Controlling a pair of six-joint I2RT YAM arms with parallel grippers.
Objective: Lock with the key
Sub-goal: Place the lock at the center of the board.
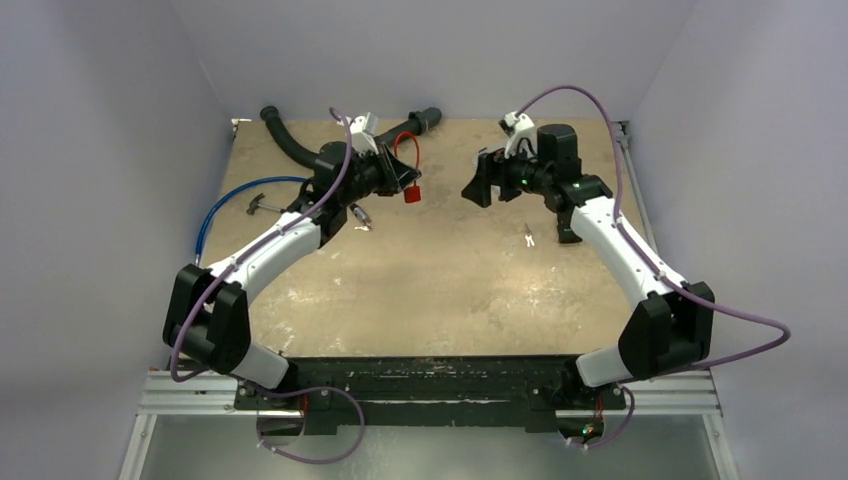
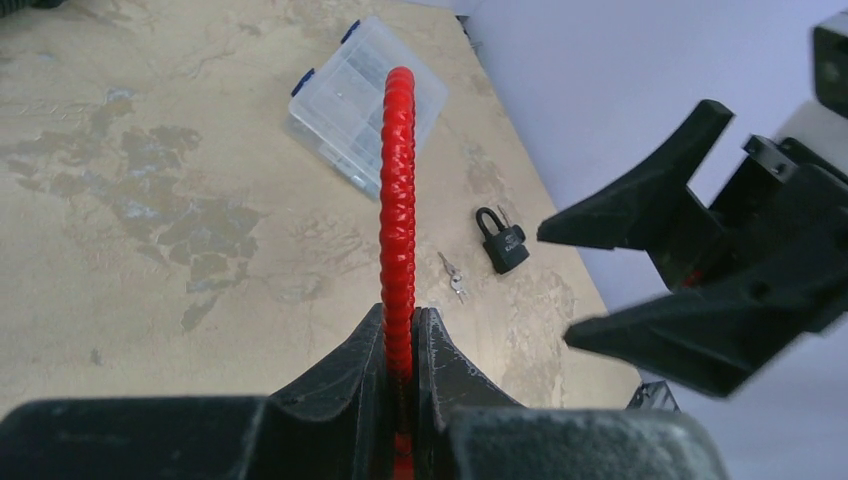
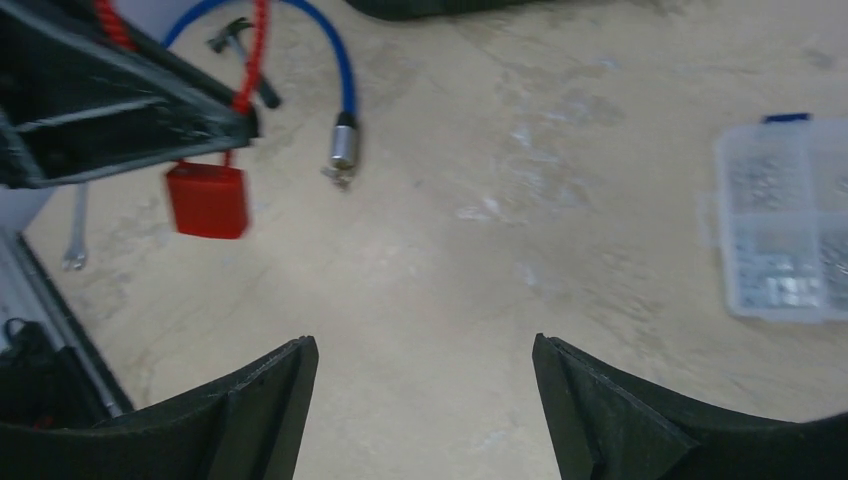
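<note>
- Noting the left tool in the upper middle of the overhead view, closed tight on the red cable.
- Confirming this in the left wrist view: catching both fingers pinching the cable at bottom centre, and tracing the ribbed red strand straight up the frame from between them.
- Seeing the red lock body hanging from the cable just under the left tool, upper left of the right wrist view; unable to tell about contact with the surface.
- Logging the right tool as wide open and gripping nothing, with fingers spread across the bottom of its own view.
- Placing the right tool at upper centre-right in the overhead view, facing the left tool across a gap and apart from the lock body.
- Finding the key lying flat on the surface right of centre in the overhead view, below the right tool in the frame and near the right forearm, touching neither tool.
- Catching the key in the left wrist view too, at centre-right, just beside a black padlock and well apart from the red lock body.
- Spotting a clear plastic box at top centre of the left wrist view, and at the right edge of the right wrist view.
- Recording a blue hose with a metal end, a hammer and a spanner toward the upper left of the right wrist view.
- Marking a black hose curving along the upper left of the surface in the overhead view.
</note>
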